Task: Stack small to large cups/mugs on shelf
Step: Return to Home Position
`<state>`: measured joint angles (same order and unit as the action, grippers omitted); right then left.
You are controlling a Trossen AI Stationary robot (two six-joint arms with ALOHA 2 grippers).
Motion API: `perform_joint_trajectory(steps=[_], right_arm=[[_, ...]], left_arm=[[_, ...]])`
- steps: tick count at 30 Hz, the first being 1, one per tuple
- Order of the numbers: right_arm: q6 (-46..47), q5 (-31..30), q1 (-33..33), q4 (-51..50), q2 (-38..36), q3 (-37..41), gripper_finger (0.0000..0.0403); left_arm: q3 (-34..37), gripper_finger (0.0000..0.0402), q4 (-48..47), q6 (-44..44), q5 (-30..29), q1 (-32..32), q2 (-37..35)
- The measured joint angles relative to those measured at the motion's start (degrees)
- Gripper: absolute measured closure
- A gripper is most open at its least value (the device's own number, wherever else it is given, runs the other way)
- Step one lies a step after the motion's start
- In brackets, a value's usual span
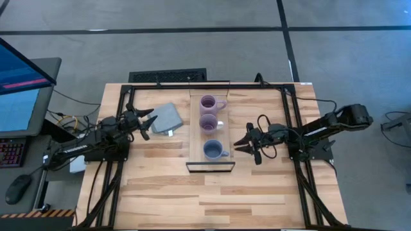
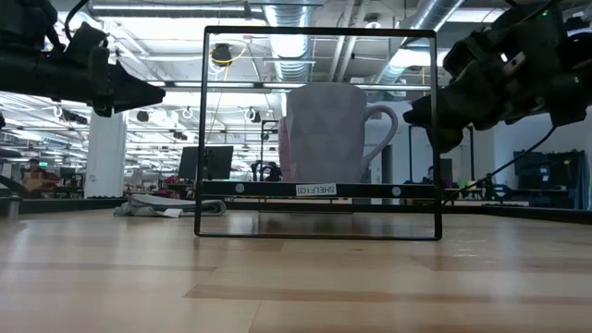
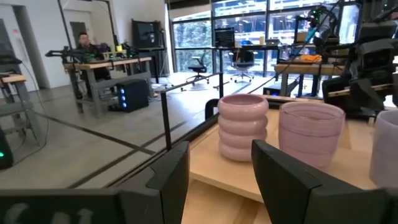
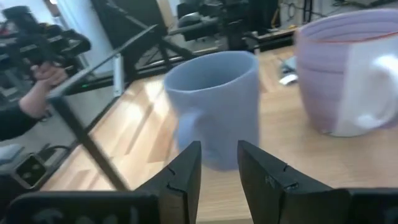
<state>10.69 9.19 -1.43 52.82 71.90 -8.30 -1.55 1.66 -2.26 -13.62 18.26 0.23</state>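
Hovering just right of the shelf point(image 1: 196, 136), my right claw point(image 1: 247, 142) gapes empty near the blue mug point(image 1: 212, 150) standing there. I should retreat straight back without clipping it. My left claw point(image 1: 146, 123) waits, fingers parted, left of the shelf.

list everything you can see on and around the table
end purple mug: 1, light purple, one end of the shelf
middle purple mug: 1, light purple, middle of the shelf
blue mug: 1, blue, other end of the shelf
shelf: 1, light wood, table centre
cloth: 1, grey-blue, left of the shelf
monitor: 1, blue screen, beyond the table's left side
left gripper: 1, dark, open, by the cloth
right gripper: 1, dark, open, beside the blue mug, not touching
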Motion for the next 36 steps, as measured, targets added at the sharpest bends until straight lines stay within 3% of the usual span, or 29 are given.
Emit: perform_joint_trajectory(steps=[9, 20, 36], right_arm=[[1.5, 0.0, -4.9, -1.5, 0.5, -3.5, 0.0276], [0.9, -3.5, -5.3, -8.0, 0.5, -5.2, 0.0276], [4.9, 1.3, -5.3, -10.5, 0.5, -5.2, 0.0276]], left_arm=[[-0.1, 0.0237, -1.0, 0.9, 0.4, 0.0, 0.1], [-0.1, 0.0237, -1.2, 1.0, 1.4, 0.0, 0.1], [-0.1, 0.0237, -1.5, 1.3, 2.9, 0.0, 0.1]])
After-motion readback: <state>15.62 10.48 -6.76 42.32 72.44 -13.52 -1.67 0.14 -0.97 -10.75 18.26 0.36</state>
